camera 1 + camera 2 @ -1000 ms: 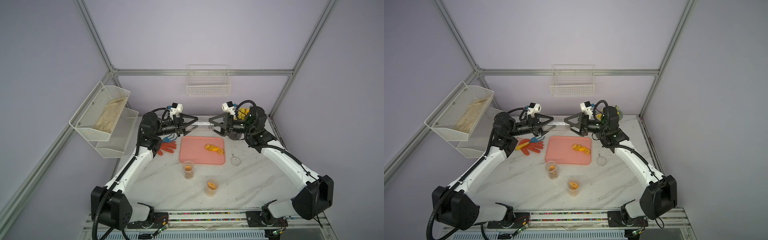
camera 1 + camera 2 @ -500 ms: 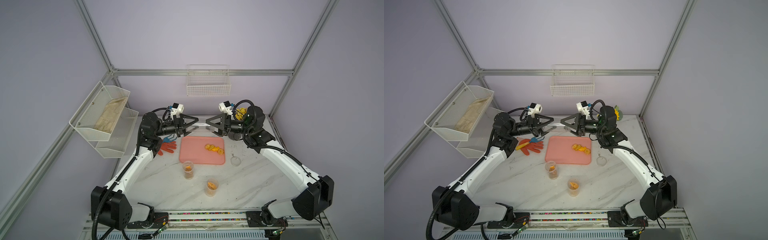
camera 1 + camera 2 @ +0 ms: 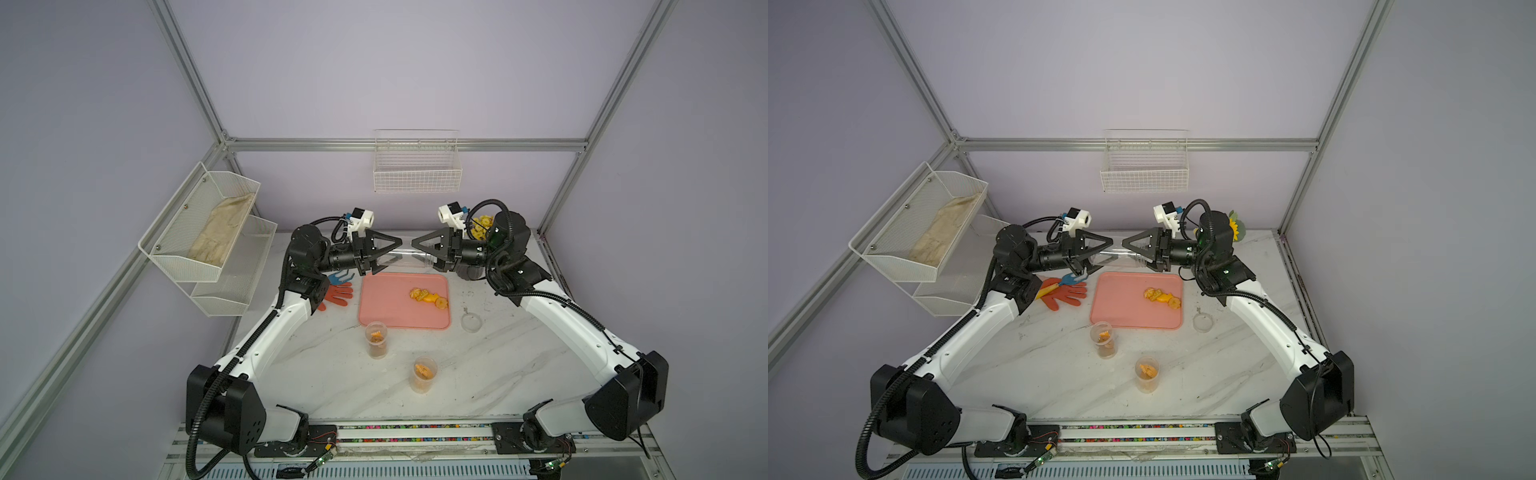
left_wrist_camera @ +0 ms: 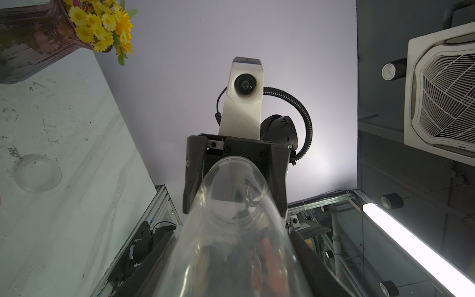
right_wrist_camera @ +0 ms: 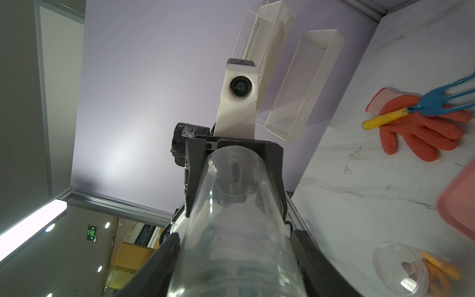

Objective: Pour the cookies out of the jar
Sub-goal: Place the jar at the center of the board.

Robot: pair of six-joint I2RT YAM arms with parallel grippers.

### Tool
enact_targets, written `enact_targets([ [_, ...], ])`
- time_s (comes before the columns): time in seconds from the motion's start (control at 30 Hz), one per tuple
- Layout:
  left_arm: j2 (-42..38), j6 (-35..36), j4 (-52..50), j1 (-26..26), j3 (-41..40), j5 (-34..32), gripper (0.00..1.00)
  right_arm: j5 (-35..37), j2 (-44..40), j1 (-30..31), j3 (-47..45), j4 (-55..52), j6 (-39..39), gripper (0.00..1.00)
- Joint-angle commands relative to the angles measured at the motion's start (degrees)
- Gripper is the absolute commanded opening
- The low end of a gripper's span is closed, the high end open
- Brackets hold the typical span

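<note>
the left gripper (image 3: 390, 255) clamps one end of the empty jar (image 3: 409, 259) above the far edge of the tray (image 3: 382, 309), the right gripper (image 3: 422, 257) surrounds the other end, grip unclear, so an early release could drop it onto the cookies (image 3: 428, 297) on the tray.

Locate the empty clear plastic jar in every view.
In a top view: empty clear plastic jar mid-frame, level, pictured just above the flat pink tray.
In a top view: the jar mid-frame too, slightly further left.
Left wrist: jar fills lower centre.
Right wrist: jar fills lower centre.
Shared landmark: white marble table.
</note>
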Motion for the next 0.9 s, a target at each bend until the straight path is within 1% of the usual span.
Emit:
enact_targets([
  [0.0,0.40,-0.17,1.39,-0.19,-0.09,0.75,0.62,-0.66,-1.32,0.15,-0.14,2.71,1.31,0.63],
  [0.13,0.67,-0.14,1.49,-0.18,0.08,0.76,0.62,-0.73,-1.52,0.13,-0.94,2.80,1.40,0.62],
  [0.17,0.76,-0.17,1.48,-0.19,0.10,0.74,0.62,-0.85,-1.51,0.15,-1.18,2.92,1.60,0.64],
  [0.23,0.80,-0.13,1.49,-0.16,0.13,0.84,0.62,-1.16,-1.47,0.08,-1.60,3.99,2.65,0.73],
  [0.37,0.83,-0.09,1.44,-0.19,0.08,0.84,0.62,-2.59,-1.30,0.13,-1.81,4.73,4.19,0.75],
  [0.5,0.93,0.11,1.30,-0.19,0.26,0.89,0.62,-3.64,-2.01,0.06,-1.91,3.40,3.55,0.75],
  [0.87,1.48,0.16,0.99,-0.19,0.79,0.84,0.64,-4.34,-2.21,0.05,-2.46,2.09,2.85,0.67],
])
